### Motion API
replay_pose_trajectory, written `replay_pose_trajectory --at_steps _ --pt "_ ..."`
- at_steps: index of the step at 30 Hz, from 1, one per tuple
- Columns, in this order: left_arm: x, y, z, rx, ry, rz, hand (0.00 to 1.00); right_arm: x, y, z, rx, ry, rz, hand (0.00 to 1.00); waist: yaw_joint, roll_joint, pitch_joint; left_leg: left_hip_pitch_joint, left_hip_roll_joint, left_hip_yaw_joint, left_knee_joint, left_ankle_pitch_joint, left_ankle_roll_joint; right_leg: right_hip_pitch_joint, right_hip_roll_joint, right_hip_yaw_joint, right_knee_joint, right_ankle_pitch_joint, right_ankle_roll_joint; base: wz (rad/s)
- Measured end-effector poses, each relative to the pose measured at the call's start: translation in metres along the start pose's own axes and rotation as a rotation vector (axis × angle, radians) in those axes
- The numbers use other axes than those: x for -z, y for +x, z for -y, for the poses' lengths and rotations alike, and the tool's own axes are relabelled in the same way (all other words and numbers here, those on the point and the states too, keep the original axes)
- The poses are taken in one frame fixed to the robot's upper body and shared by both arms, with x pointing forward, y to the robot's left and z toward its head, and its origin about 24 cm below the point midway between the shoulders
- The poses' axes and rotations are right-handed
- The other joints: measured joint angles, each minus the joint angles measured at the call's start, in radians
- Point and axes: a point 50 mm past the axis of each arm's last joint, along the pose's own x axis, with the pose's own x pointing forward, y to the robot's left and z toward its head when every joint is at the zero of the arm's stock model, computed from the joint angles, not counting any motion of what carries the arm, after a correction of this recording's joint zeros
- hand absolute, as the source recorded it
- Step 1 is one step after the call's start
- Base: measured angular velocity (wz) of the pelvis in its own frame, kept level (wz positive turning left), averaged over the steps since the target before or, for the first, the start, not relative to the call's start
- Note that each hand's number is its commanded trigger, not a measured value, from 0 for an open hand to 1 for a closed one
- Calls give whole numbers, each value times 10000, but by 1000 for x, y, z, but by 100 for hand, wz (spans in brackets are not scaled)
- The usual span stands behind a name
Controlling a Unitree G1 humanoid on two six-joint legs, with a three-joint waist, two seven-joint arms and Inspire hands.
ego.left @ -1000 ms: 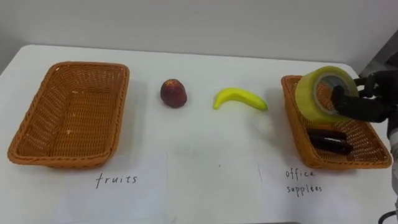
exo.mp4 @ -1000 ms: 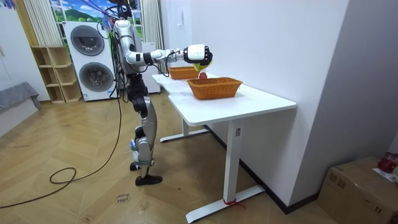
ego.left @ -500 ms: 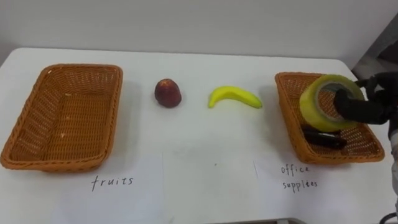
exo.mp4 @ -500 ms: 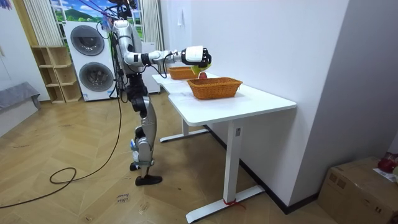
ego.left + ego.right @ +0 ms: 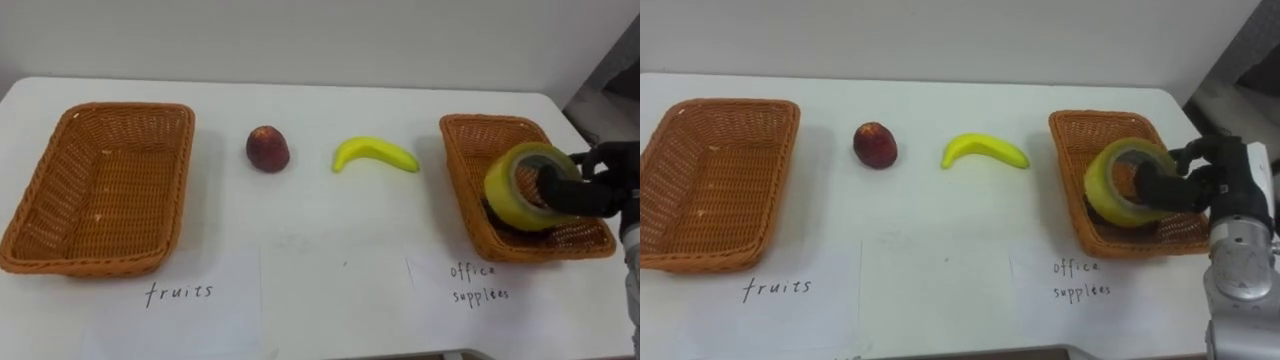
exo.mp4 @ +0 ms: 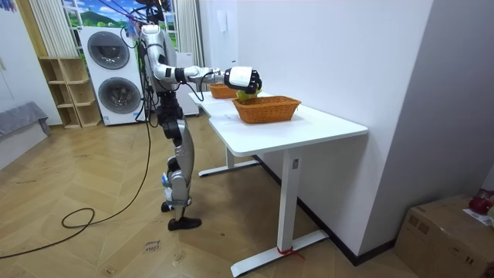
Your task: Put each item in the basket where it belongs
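Tape roll [image 5: 503,192] on edge in hand [image 5: 590,192]

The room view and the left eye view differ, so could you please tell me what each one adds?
Room view: the washing machines, wooden floor and cardboard box. Left eye view: the banana, red fruit and paper labels. Shared: the white table, the left basket, and the right hand gripping the tape roll at the right basket.

Floor of right basket [image 5: 492,119] partly behind tape roll [image 5: 501,194]
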Motion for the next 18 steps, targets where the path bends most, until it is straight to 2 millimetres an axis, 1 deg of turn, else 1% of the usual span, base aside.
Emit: replay_pose_trajectory --at_steps 1,7,18 --pt "0 0 -1 -23 -37 -18 0 0 0 0 2 5 1 0 7 -9 8 -21 1 -7 -2 0 0 -7 3 -3 -2 0 0 0" --pt "0 0 -5 -129 -185 -24 0 0 0 1 103 1 4 0 17 -29 1 -24 5 -18 -19 -1 -2 -14 8 -10 -10 0 0 0" --pt "0 0 -5 -298 -232 -41 0 0 0 -1 72 -82 21 0 208 -36 -30 -20 5 -18 -12 -1 -2 -2 10 -13 -11 0 -1 0"
